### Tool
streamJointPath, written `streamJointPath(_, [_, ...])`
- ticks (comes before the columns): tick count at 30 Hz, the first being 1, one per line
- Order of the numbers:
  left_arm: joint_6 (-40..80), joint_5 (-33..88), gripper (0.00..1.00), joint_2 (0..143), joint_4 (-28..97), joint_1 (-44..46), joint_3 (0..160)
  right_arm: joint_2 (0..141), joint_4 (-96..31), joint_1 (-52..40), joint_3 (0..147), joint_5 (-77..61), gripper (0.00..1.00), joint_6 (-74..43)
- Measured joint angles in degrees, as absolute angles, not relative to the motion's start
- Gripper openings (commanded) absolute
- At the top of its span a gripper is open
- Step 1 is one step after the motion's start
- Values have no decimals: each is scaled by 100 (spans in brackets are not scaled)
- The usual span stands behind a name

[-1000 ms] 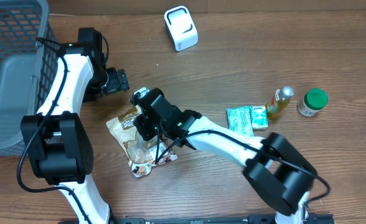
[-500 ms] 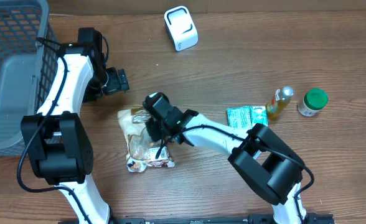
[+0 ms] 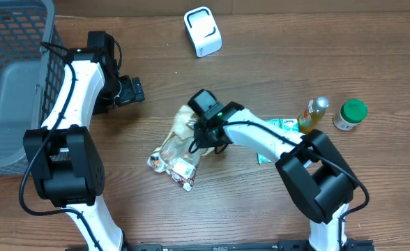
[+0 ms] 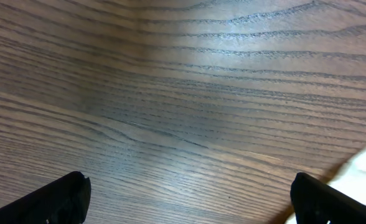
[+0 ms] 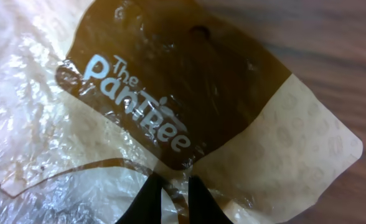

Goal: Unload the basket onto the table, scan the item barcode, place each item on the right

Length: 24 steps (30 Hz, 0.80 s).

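On the wooden table [image 3: 344,63], with the grey basket [image 3: 10,77] sitting at the far left, the snack bag [image 3: 171,150] is lying near the middle, well apart from the white scanner [image 3: 203,31] at the far edge. The right gripper [image 3: 198,136] is pinching the bag's upper end, its jaws nearly together on the thin film just below the printed brand name. The left gripper [image 3: 137,90] is hovering over bare wood beside the basket, its fingers [image 4: 58,199] spread wide and holding nothing. The step in hand is probably sliding the bag across the table, and the limp film is asking for care: moving slowly so that the pinch is not slipping, keeping the bag flat on the table, then opening the jaws to let it go. A white barcode label is showing on the bag's near end in the overhead view.
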<state>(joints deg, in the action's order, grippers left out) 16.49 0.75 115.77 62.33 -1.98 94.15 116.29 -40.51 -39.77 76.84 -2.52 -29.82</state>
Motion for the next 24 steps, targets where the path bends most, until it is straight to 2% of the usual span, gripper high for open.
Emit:
streamJointPath(12, [1649,75,99,11577,6233,-198,9415,11555,-5096,-3905,7684,-283,14,-3540])
streamJointPath(17, [1649,75,100,11577,6233,-198,9415,11552,-5382,-3903,7741,-366,19,-3535])
streamJointPath(22, [1649,75,100,11577,6233,-198,9415,11542,-5688,-3905,7996,-464,32,-3385])
streamJointPath(24, [1649,75,100,11577,6233,-198,9415,11504,-5660,-3905,8136,-475,46,-3352])
